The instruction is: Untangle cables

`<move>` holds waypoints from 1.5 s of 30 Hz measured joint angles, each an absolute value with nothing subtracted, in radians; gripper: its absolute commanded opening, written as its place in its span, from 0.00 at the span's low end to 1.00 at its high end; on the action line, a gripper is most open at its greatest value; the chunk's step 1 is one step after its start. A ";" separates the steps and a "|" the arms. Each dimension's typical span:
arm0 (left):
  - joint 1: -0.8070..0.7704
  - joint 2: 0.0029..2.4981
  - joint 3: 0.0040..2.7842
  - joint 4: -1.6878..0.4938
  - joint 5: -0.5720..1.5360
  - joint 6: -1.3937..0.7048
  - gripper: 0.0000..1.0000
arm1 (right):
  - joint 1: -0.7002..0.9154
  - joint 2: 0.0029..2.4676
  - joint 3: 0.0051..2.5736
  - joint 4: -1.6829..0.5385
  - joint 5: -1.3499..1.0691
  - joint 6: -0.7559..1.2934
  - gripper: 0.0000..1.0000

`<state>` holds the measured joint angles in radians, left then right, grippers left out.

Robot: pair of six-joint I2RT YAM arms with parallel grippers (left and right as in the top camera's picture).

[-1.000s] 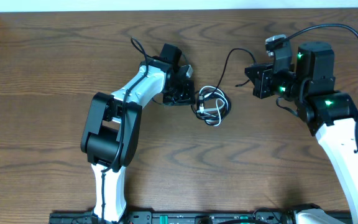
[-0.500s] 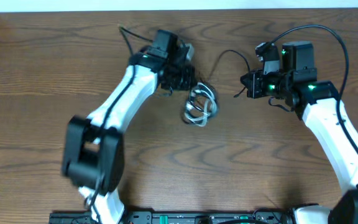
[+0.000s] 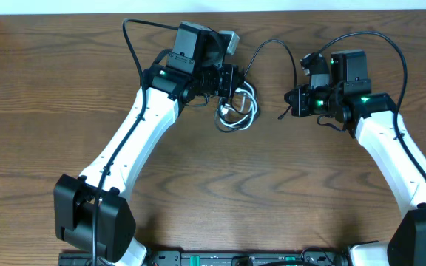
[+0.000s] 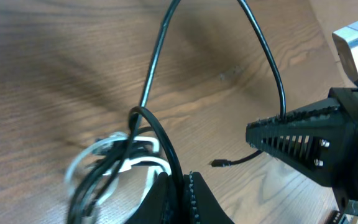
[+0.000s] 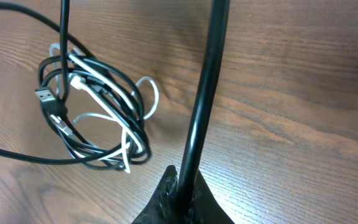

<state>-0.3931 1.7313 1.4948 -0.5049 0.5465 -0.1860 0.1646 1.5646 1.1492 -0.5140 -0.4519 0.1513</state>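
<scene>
Black and white cord made one loose tangle (image 3: 237, 112) near the far middle of the wooden table (image 3: 50, 111), just at the tips of the left gripper (image 3: 231, 81). That gripper's fingers were pressed together with no gap showing. In its wrist view the black cable (image 4: 272, 68) ran out from between them into the coil. The same black cable then rose in a tall arc and came down into the right gripper (image 3: 293, 102), whose jaws were likewise closed hard on it. A short tail ending in a small plug (image 4: 218, 163) stuck out beyond, lying free. The white cable (image 5: 148, 93) was threaded through the black loops and held by neither arm, and a USB plug (image 5: 45, 96) lay at the coil's edge. Whether the tangle rested wholly on the wood or partly hung could not be told.

The risk, as I judged it, lay in both arms holding one cord. If they drew apart, the arc would go taut and could cinch the black loops around the white strands, tightening the snarl instead of opening it. The white cable would probably be dragged along whole, since nothing pinned it. A hard pull could also strip the thin cord through the closed fingers, or catch the USB plug in a loop.
</scene>
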 measured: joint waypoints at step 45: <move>-0.393 1.731 1.495 -0.339 0.471 -0.712 0.07 | 0.263 1.810 1.151 0.051 -0.823 0.781 0.01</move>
